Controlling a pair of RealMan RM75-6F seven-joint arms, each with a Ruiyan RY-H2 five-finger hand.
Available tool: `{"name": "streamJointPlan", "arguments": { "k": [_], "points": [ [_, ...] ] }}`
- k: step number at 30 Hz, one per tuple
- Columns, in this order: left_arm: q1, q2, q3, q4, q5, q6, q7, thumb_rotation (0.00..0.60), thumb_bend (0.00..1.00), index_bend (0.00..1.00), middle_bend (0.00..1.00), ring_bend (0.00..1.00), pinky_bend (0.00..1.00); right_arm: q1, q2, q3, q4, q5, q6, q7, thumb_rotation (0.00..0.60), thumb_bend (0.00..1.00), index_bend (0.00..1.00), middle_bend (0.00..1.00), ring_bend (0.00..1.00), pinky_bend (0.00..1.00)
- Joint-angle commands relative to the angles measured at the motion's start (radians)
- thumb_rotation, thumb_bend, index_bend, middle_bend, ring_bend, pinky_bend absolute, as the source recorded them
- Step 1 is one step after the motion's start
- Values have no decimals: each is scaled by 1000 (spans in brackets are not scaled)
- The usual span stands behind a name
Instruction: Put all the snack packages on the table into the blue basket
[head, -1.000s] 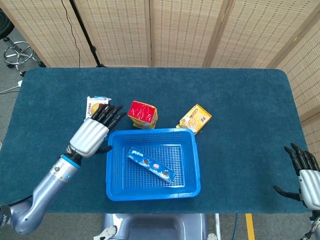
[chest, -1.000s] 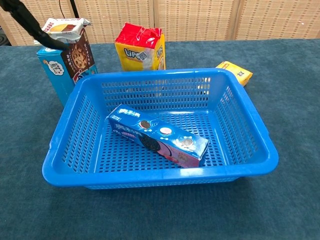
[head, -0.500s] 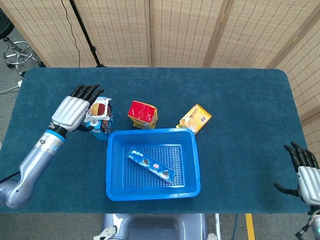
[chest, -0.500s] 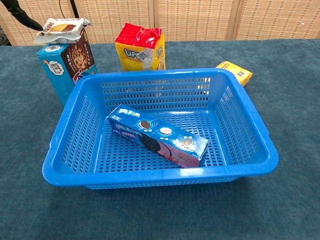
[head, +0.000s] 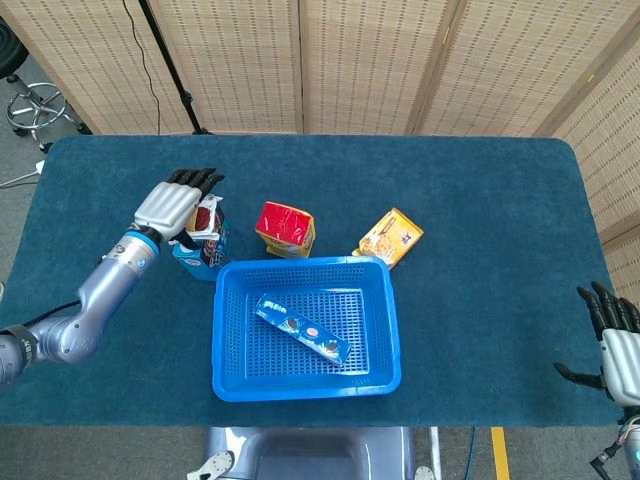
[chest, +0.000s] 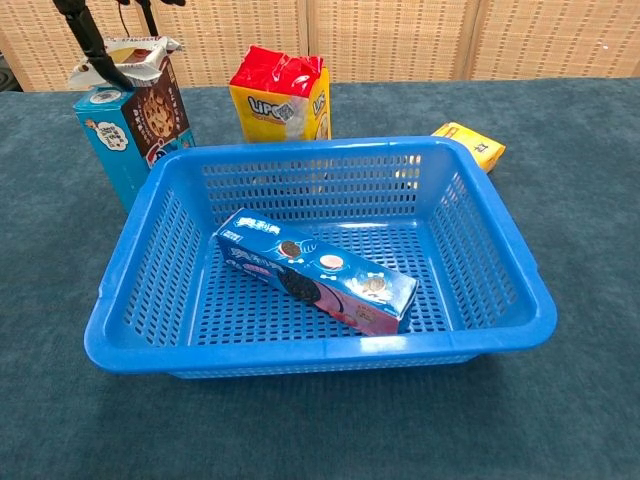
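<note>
The left hand (head: 178, 206) is above the top of the blue cookie box (head: 200, 248), which stands upright on the table (head: 480, 200) just beside the left rear corner of the blue basket (head: 386, 330). Its dark fingers (head: 200, 180) bend down over the small wrapped snack (head: 207, 215) that lies on top of the box; in the chest view one fingertip (chest: 95, 45) touches this wrapper, but I cannot tell if the hand really grips it. The Oreo package (head: 301, 328) lies diagonally on the floor of the basket. The red and yellow bag (head: 285, 228) stands behind the rear wall of the basket, and the yellow box (head: 390, 237) lies near the right rear corner, outside. The right hand (head: 615, 345) is far away at the right edge of the table, with fingers spread and holding nothing.
</note>
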Motion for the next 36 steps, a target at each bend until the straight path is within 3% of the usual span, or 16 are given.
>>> {"name": "streamJointPlan", "arguments": {
  "k": [1,7,11,15,19,22,28,36],
  "points": [
    [-17,-14,11,12,-1,-1,-1,600,125,0,0,0,1,0,2,5,0,12,-1,6,600,0,0,0,0,21],
    [-42,-13,36,8,-39,6,4,600,126,0,0,4,179,4,3,6,7,23,-16,12,600,0,0,0,0,25],
    [-57,-26,54,13,-56,30,16,600,146,11,19,138,309,6,2,6,8,29,-21,7,600,0,0,0,0,26],
    [-64,-32,64,13,-59,51,26,600,202,199,216,296,394,6,2,8,6,33,-20,5,600,0,0,0,0,32],
    [-68,-39,72,9,-59,90,40,600,244,312,358,399,472,6,1,8,6,35,-22,3,600,0,0,0,0,34],
    [-69,-45,77,4,-62,123,57,600,280,376,416,443,502,7,2,7,5,36,-25,2,600,0,0,0,0,34],
    [-58,-53,70,-19,-40,186,55,600,302,416,435,459,512,5,4,7,2,37,-24,5,600,0,0,0,0,34],
    [-8,19,9,-163,110,254,-49,600,301,422,437,459,512,1,12,7,-5,32,-17,17,600,0,0,0,0,34]
  ]
}}
